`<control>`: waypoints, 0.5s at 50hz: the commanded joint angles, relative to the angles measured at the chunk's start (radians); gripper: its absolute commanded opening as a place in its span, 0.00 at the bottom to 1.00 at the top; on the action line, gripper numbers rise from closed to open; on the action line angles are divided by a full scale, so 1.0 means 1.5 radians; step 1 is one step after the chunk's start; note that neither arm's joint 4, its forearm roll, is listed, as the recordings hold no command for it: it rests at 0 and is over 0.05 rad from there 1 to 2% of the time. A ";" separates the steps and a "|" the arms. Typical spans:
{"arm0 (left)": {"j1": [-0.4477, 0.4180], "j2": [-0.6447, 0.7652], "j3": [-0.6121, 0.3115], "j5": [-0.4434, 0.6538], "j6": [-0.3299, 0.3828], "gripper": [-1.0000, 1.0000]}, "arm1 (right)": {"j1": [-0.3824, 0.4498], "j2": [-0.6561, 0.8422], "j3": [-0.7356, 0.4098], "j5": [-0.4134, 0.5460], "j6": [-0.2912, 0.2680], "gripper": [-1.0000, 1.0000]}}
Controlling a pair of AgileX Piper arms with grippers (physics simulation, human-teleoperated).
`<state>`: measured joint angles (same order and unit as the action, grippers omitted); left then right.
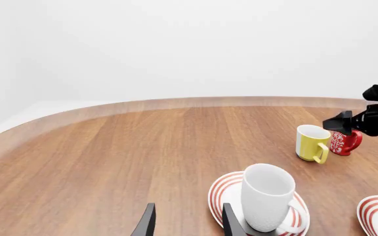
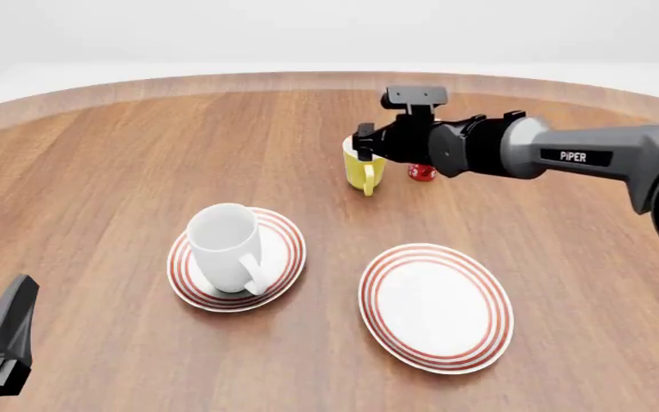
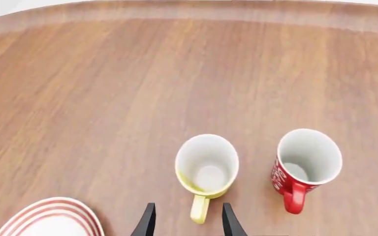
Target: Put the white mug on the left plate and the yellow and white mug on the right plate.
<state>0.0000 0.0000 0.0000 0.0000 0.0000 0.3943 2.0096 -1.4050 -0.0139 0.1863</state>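
The white mug [image 2: 226,245] stands upright on the left plate [image 2: 278,225], also seen as the white mug [image 1: 267,196] on the left plate [image 1: 220,191]. My left gripper [image 1: 187,223] is open and empty, back from that plate near the table's front left [image 2: 3,339]. The yellow and white mug [image 2: 360,169] stands on the bare table farther back. My right gripper [image 2: 362,144] hovers over it, open. In the right wrist view the yellow and white mug [image 3: 206,164] has its handle lying between the fingers of the right gripper [image 3: 187,223]. The right plate [image 2: 435,305] is bare.
A red-and-white patterned cup [image 2: 422,172] stands just right of the yellow mug, close to the right gripper, and shows as the red cup [image 3: 306,164]. The right arm [image 2: 559,154] spans the table's right side. The table's curved far edge [image 2: 306,79] lies beyond.
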 commanded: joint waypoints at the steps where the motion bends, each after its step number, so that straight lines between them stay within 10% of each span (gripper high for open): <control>1: 0.000 0.000 0.000 0.000 0.000 1.00 | -0.006 0.006 -0.001 -0.002 0.008 1.00; 25: 0.000 0.000 0.000 0.000 0.000 1.00 | -0.008 0.036 -0.014 0.004 0.010 1.00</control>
<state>0.0000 0.0000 0.0000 0.0000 0.0000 0.3844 2.0439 -1.4151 -0.0133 0.2035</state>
